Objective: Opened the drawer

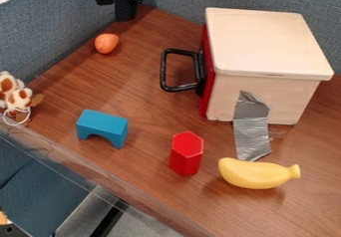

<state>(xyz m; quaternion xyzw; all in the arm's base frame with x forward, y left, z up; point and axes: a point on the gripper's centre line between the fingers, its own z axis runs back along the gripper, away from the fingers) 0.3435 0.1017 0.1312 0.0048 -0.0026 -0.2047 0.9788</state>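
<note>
- The black end effector (125,3) is hanging at the top edge, left of centre, over the far corner of the tabletop (143,181); whether it is spread or pressed together, I cannot tell
- The drawer (208,84) is showing its red front on the left side of the pale wooden box (266,42), right of centre in the upper half of the frame, and that front is sitting close up against the box
- The black handle (164,71) is sticking out from the red front toward the left, with the end effector hanging well apart from it, up and to the left
- A strip of silver tape (252,134) is running down the near side of the box and onto the tabletop
- A yellow banana-shaped toy (256,174) is lying in the lower right, just below the tape
- A red six-sided block (186,154) is standing upright below the middle of the frame, to the left of the yellow toy
- A blue arched block (102,125) is resting left of centre, its cut-out facing the bottom of the frame
- A small orange rounded object (106,43) is lying in the upper left, below the end effector and apart from it
- A brown-and-white toy (13,94) with a pale loop of cord (16,117) is resting at the left edge
- Blue-grey fabric panels (53,29) are rising behind the tabletop along the upper left and the top
</note>
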